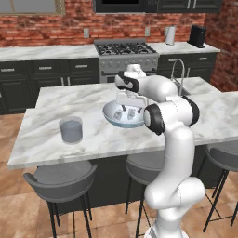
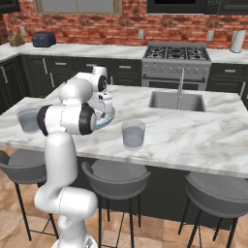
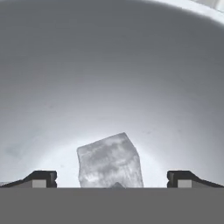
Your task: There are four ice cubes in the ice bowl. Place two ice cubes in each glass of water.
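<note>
The ice bowl [image 1: 111,120] stands in the middle of the marble island, and my gripper [image 1: 126,104] reaches down into it from above. In the hand view an ice cube [image 3: 109,161] lies on the bowl's floor [image 3: 109,65] between my open fingertips [image 3: 42,178], with a wide gap on each side. More ice cubes [image 1: 132,113] show in the bowl beside the hand. One glass of water [image 1: 71,129] stands left of the bowl near the front edge. From the right base view this glass [image 2: 28,119] is at the far left and the other glass [image 2: 133,133] is right of the bowl rim [image 2: 108,119].
A sink [image 2: 175,101] with a tall faucet [image 2: 181,82] is set into the island to the right. Grey bar stools [image 1: 60,179] line the island's near edge. A stove [image 1: 125,51] and dark cabinets run along the back brick wall.
</note>
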